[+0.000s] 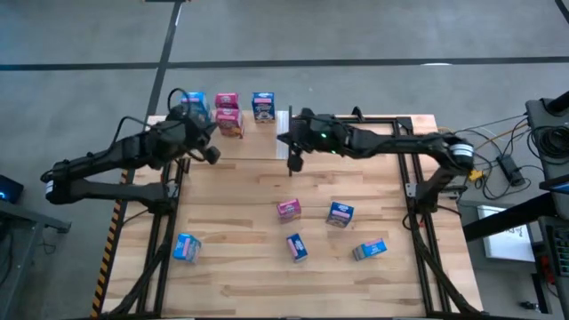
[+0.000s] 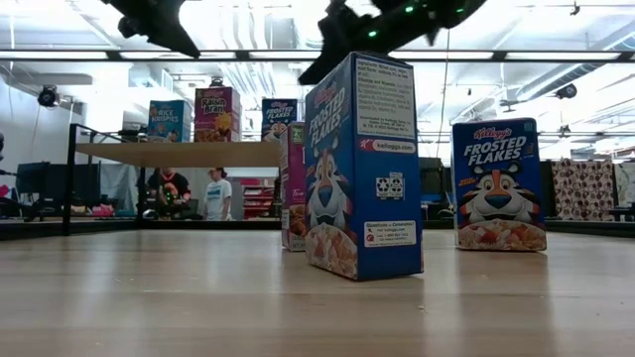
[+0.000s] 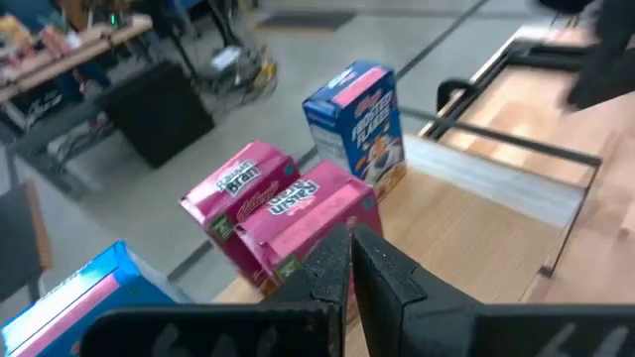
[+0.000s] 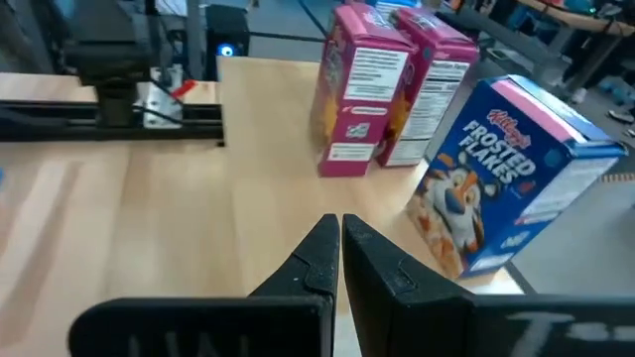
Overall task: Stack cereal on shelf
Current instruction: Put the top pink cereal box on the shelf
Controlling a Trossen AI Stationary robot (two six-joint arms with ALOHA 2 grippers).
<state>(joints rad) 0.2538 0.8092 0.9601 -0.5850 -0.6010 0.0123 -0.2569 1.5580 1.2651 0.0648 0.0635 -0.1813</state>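
The left gripper (image 1: 212, 153) hung over the pale shelf (image 1: 253, 147) at the far side of the table (image 1: 240, 267), its fingers (image 3: 327, 268) pressed together and holding nothing. Just beyond its tips stood two pink boxes (image 1: 228, 116) close together, one touching the other; a blue box (image 1: 195, 107) stood beside them, and another blue box (image 1: 263, 107) stood a little apart on their other side. In the left wrist view the pink pair (image 3: 288, 213) sat directly ahead of the closed fingertips, with the far blue box (image 3: 359, 119) behind them.

The right gripper (image 1: 293, 164) hung above the front edge of the shelf, near its white strip (image 1: 283, 124), and was also closed and empty. In the right wrist view, a blue box (image 4: 511, 183) stood just ahead and to one side of its fingers (image 4: 327, 253), with the pink boxes (image 4: 362, 84) farther off.

The other five boxes lay well apart from both grippers on the near part of the table: a pink one (image 1: 288, 209) nearest the right gripper, then a blue one (image 1: 340, 214), a blue one (image 1: 296, 247), a blue one (image 1: 370, 251), and a blue one (image 1: 186, 248) off toward the left arm's side.
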